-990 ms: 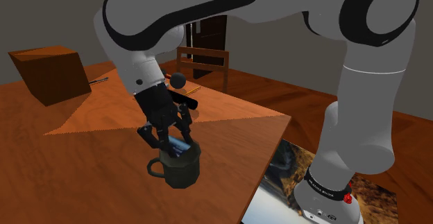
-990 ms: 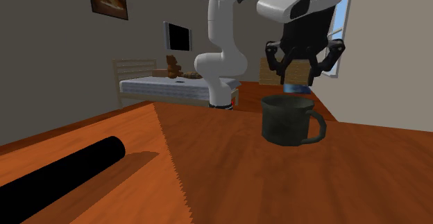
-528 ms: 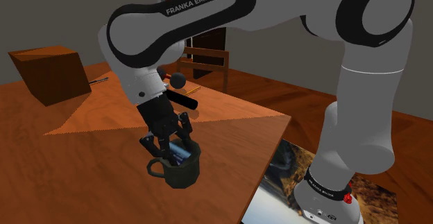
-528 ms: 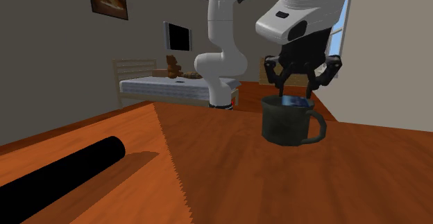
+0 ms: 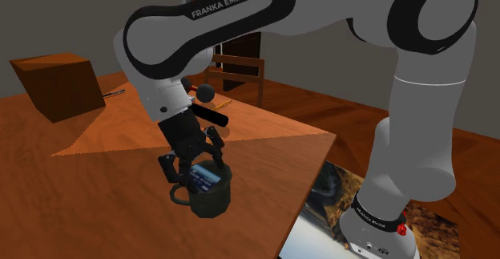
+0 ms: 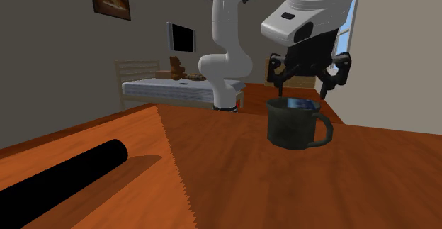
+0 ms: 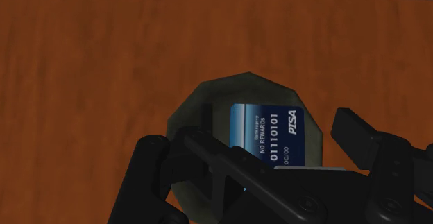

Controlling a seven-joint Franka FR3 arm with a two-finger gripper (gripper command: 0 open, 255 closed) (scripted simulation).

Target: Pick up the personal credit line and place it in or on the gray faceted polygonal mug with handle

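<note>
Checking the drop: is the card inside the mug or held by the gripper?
Inside. The blue card sits in the mug; the gripper above is open, not touching it.

Counted on 1 wooden table (image 5: 96,185): 1 grey faceted mug (image 5: 210,197), 1 blue card (image 7: 267,134), 1 brown box (image 5: 60,85), 1 black cylinder (image 6: 64,174). Above: 1 white arm (image 5: 200,17), 1 black gripper (image 6: 304,91), 2 fingers (image 7: 355,129). Farther back: 1 wooden chair (image 5: 234,73), 1 bed (image 6: 173,89), 1 teddy bear (image 6: 175,67), 1 dark wall screen (image 6: 180,37).

Grey walls (image 6: 57,50), wooden chair (image 5: 237,71), bed (image 6: 166,88)
</note>
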